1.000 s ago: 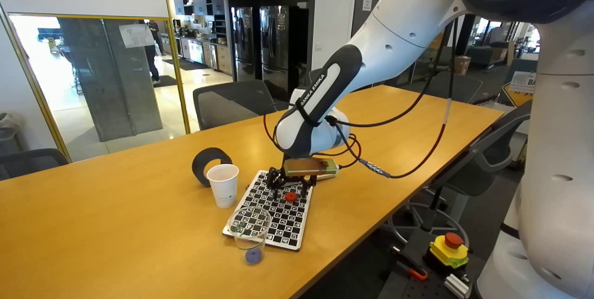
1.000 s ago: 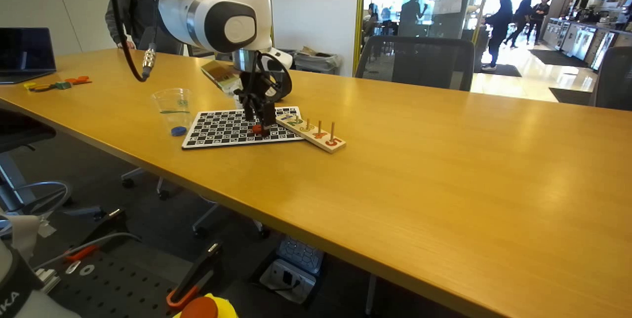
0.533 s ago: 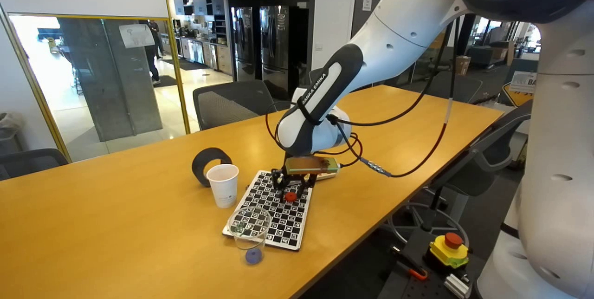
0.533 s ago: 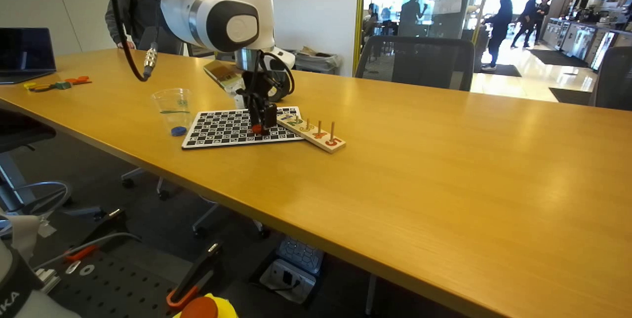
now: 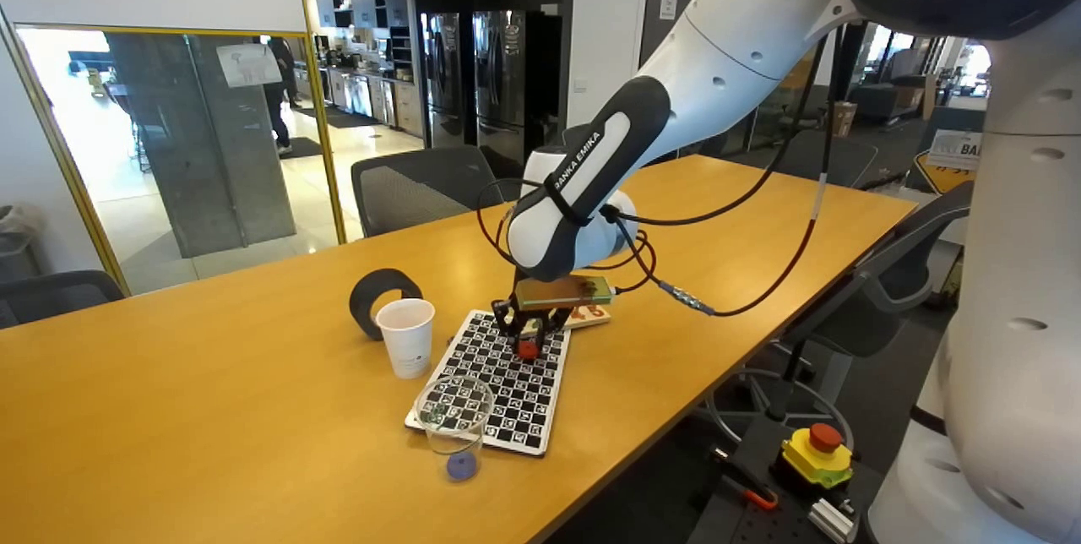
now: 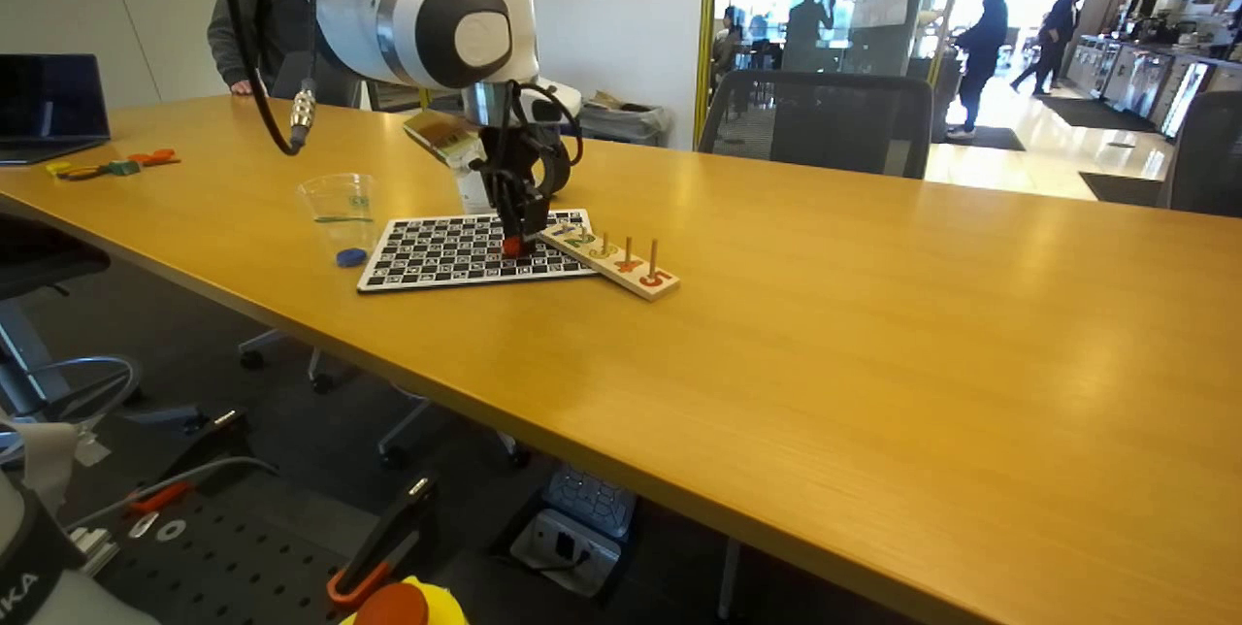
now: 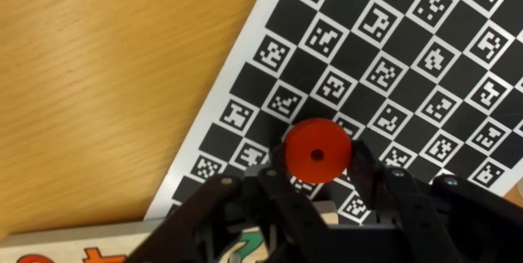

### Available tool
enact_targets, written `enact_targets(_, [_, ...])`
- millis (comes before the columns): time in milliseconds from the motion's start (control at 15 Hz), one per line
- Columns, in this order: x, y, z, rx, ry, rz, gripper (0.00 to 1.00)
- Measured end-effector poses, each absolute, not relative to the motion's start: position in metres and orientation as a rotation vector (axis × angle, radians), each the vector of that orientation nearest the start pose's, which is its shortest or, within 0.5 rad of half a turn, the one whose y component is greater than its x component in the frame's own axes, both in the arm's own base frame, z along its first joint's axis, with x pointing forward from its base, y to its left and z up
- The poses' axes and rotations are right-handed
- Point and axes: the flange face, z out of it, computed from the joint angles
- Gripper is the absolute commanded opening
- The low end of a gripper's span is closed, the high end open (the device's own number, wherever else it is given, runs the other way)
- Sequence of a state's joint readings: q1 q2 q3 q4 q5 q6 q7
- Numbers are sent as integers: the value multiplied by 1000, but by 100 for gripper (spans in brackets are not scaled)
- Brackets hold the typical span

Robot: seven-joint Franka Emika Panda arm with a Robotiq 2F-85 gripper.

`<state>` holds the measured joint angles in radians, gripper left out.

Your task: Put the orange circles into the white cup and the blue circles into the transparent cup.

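My gripper (image 7: pixel 318 153) is shut on an orange circle (image 7: pixel 318 138), one fingertip pressing on each side of its rim. In both exterior views this red-orange disc (image 5: pixel 528 350) hangs low over the patterned board. The white cup (image 5: pixel 405 341) stands upright beside the board; in an exterior view most of the white cup (image 6: pixel 473 190) is hidden behind the gripper (image 6: pixel 520 239). Beside the board's near corner is the transparent cup (image 5: pixel 433 434), upright. A blue circle (image 5: pixel 461 466) shows at its base, apparently inside it, and the same blue circle (image 6: pixel 350 257) appears there from the opposite side.
Under the gripper lies a black-and-white marker board (image 5: pixel 507 409). A wooden strip with upright pegs and numbers (image 6: pixel 621 266) rests against its edge. A dark ring (image 5: pixel 372 295) stands behind the white cup. A laptop (image 6: pixel 53 106) and tools (image 6: pixel 116 164) sit farther along the table.
The fingers have closed from open around the orange circle on the board. Since then the gripper has stayed low, with the disc between its fingertips.
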<state>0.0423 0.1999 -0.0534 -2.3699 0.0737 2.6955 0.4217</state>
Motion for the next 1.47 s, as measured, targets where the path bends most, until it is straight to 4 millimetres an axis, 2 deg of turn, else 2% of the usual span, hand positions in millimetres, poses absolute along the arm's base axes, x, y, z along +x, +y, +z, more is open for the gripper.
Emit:
enact_targets(133, [532,-2,273,-3024,728,-246,19])
enact_targets(533, [574,44,371,-3026,565,-444,19])
enact_targets(733, [587,75,395,-3012,427,-461,19])
enact_targets(1000, [600,105,394,-3012,287,-396,19])
enact_targets(1467, [634,116,362,-3040,234,-280,19])
